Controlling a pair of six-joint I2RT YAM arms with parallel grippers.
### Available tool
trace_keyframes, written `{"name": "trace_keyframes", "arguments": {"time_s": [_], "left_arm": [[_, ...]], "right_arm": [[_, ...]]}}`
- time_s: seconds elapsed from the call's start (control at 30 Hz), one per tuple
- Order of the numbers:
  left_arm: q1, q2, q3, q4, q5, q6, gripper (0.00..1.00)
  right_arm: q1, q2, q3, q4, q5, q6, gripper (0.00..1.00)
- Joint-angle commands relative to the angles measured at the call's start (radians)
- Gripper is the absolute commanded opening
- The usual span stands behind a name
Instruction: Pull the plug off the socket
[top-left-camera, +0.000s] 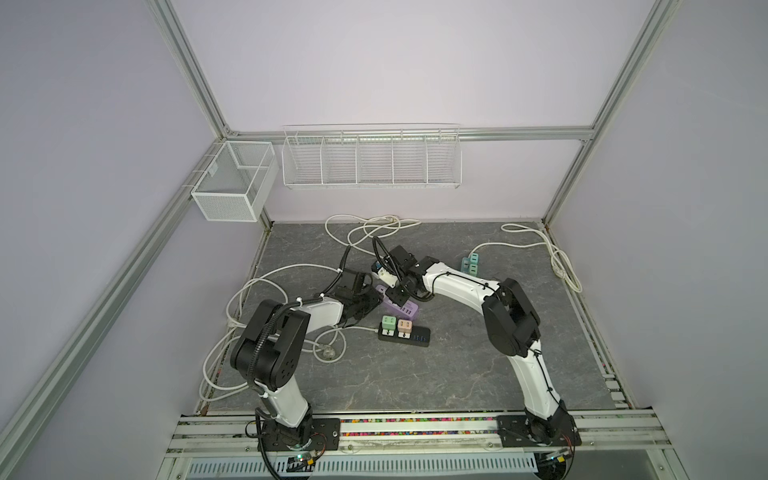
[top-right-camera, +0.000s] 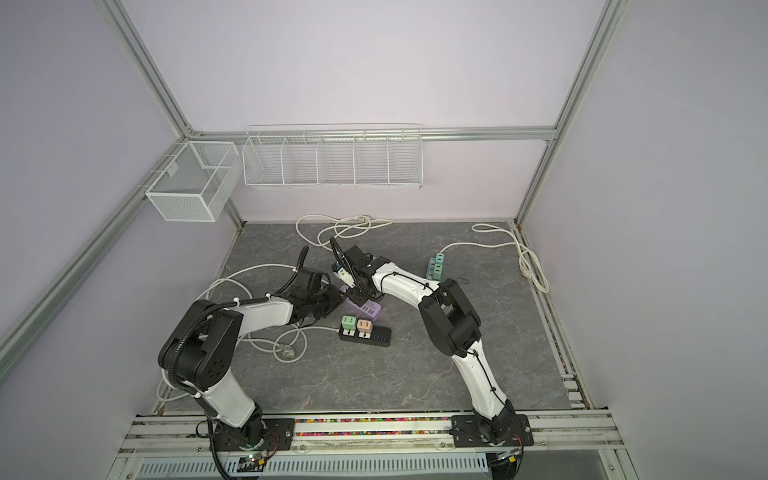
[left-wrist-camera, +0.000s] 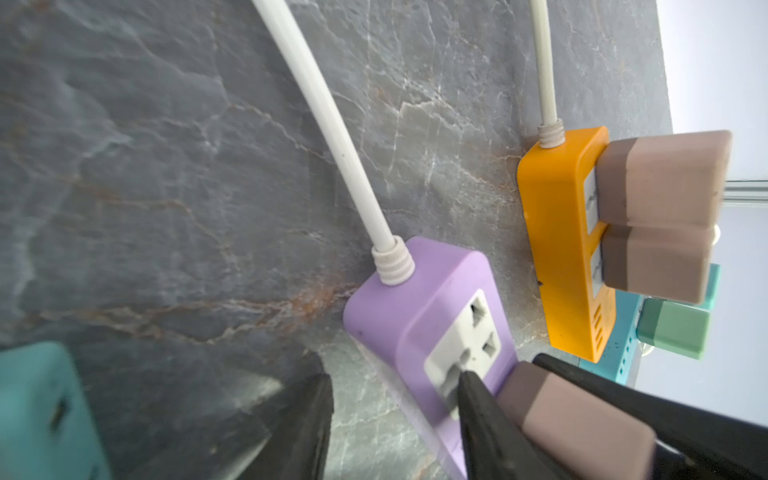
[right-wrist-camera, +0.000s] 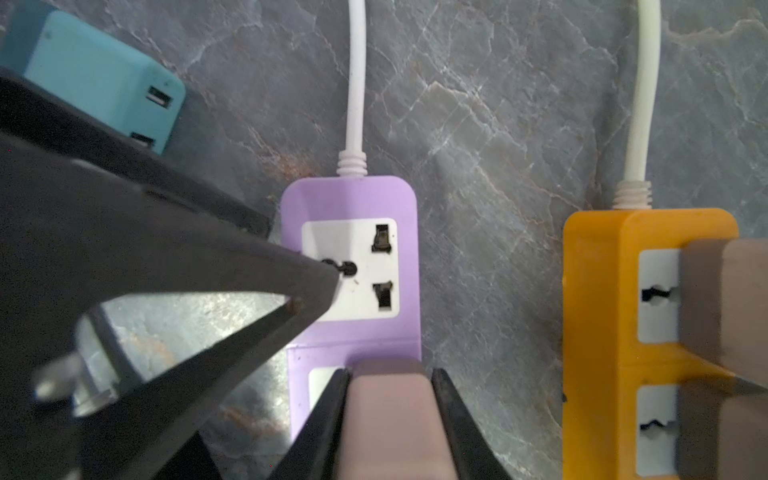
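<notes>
Shut hard, the right pincer (top-left-camera: 397, 297) hung over the strip (top-left-camera: 401, 309) near the middle of the desk (top-left-camera: 457, 374) in a top view. The left pincer (top-left-camera: 372, 301) was close beside it, and what they worked on was hidden there.

From the left wrist, the left pincer's jaws stood part open with nothing between them. One fingertip (left-wrist-camera: 467, 380) pressed on the strip's spare outlet (left-wrist-camera: 469, 332), seemingly to pin the strip down. The plug (left-wrist-camera: 582, 428), a matte mauve block with rounded edges and a darker base band, sat flush against the smooth lilac plastic.

From the right wrist, black wedge fingers (right-wrist-camera: 453, 415) pinched the plug's two flat sides. Its socket (right-wrist-camera: 322, 380) showed only as a white sliver. By my judgement the grip was made and the strip braced, but the plug was not yet pulled. The desk looked like grey veined stone, and the cord (right-wrist-camera: 356, 83) was white with a ribbed collar.
</notes>
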Motion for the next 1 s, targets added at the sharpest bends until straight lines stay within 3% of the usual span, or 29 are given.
{"name": "trace_keyframes", "arguments": {"time_s": [0.0, 0.43, 0.97], "left_arm": [[-0.021, 0.007, -0.045, -0.056, -0.010, -0.031, 0.49], [-0.033, 0.017, -0.061, -0.090, -0.037, -0.029, 0.48], [-0.034, 0.029, -0.053, -0.135, -0.038, -0.012, 0.44]], "right_arm": [[-0.010, -0.002, -0.004, -0.023, 0.012, -0.046, 0.31], [-0.027, -0.034, -0.023, -0.011, -0.037, -0.096, 0.23], [-0.042, -0.076, -0.070, 0.055, -0.124, -0.068, 0.21]]}}
